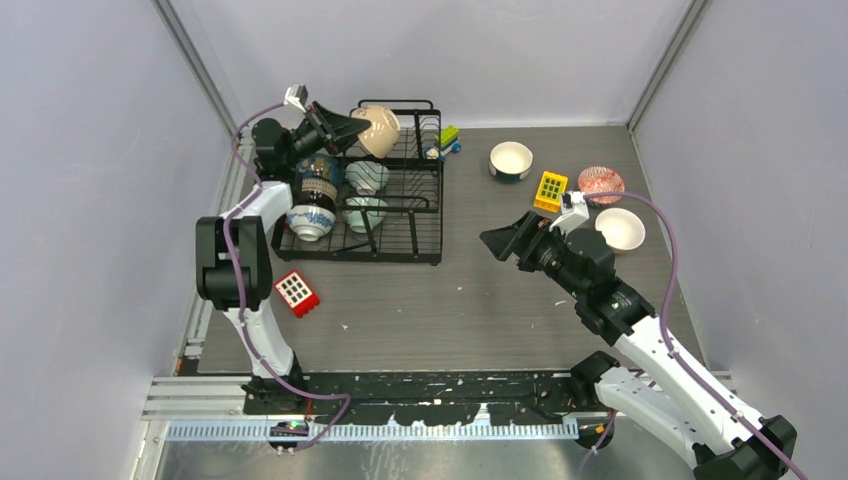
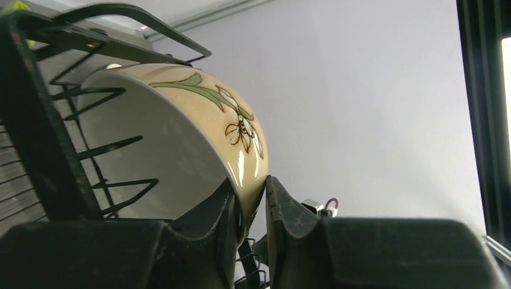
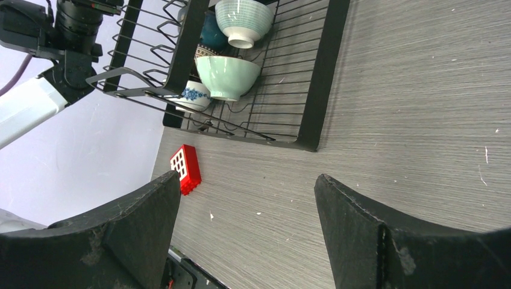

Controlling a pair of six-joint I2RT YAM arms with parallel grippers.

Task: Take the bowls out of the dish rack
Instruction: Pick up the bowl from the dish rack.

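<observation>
Left tool [image 2: 250,192] grips the rim of the tan bowl [image 2: 181,138] in the rack [image 2: 30,120], so lift straight up, clear of the tines [image 2: 111,146], without tilting; right tool [image 3: 247,186] hangs open.

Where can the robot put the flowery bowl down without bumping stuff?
On the bare table in front of the dish rack, between the red block and the right gripper. Far right is crowded: yellow block, red-patterned bowl, plain white bowl.
</observation>
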